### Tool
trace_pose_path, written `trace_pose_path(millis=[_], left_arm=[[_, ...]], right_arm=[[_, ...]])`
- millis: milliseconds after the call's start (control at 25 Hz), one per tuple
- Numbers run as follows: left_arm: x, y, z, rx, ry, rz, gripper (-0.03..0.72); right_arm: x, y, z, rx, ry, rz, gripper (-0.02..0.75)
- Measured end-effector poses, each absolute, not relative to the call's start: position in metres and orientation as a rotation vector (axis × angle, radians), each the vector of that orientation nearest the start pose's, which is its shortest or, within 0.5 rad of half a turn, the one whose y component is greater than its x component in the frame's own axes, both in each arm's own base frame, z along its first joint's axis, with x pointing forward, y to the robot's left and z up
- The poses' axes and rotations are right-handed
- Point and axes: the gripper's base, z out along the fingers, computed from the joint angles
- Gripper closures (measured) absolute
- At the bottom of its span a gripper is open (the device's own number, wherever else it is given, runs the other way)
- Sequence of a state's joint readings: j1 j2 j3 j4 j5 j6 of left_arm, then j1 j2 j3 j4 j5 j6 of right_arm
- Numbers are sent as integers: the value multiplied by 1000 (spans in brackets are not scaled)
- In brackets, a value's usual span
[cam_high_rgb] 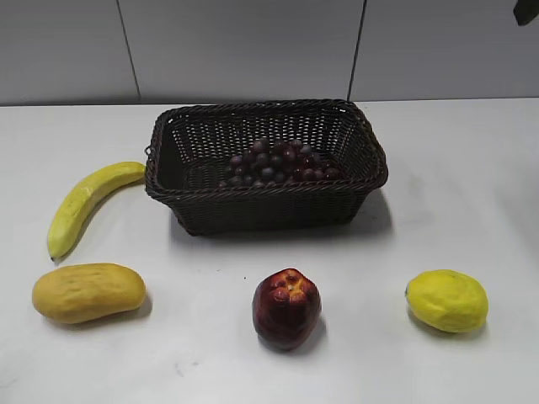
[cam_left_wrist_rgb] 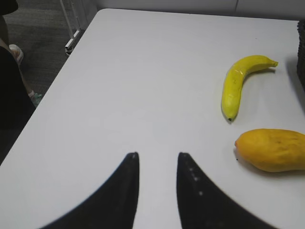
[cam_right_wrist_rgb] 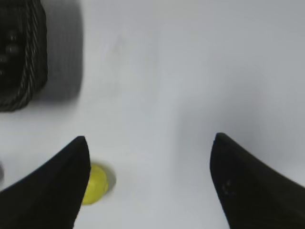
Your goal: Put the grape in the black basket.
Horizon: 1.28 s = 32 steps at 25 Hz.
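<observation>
The grape [cam_high_rgb: 280, 163] lies inside the black basket [cam_high_rgb: 265, 202], so the right gripper [cam_right_wrist_rgb: 150, 148] gapes wide and empty over bare table (the left gripper [cam_left_wrist_rgb: 157, 160], narrowly parted, holds nothing either).

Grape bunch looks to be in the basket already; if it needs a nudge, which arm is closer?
Right, probably. Its open gripper sees the black basket rim nearby; the left gripper faces the banana. The grape already lies inside.

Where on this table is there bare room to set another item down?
Bare table lies right of the black basket, above the lemon. Another open patch lies between the mango and the apple. Crowded: the banana beside the basket, and the grape inside.
</observation>
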State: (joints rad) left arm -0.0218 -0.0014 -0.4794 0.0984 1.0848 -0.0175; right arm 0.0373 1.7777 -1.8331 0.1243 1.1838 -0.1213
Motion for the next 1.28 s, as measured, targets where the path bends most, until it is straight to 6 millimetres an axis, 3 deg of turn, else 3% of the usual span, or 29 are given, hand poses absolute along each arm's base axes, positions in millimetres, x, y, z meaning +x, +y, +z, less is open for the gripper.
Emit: trace_pose_path(millis=[560, 1280], left_arm=[[-4, 8, 270, 0, 2085, 95, 471], [-4, 8, 270, 0, 2085, 95, 471]], right_arm=[[236, 18, 321, -172, 2797, 135, 147], [90, 12, 269, -160, 2622, 120, 147]])
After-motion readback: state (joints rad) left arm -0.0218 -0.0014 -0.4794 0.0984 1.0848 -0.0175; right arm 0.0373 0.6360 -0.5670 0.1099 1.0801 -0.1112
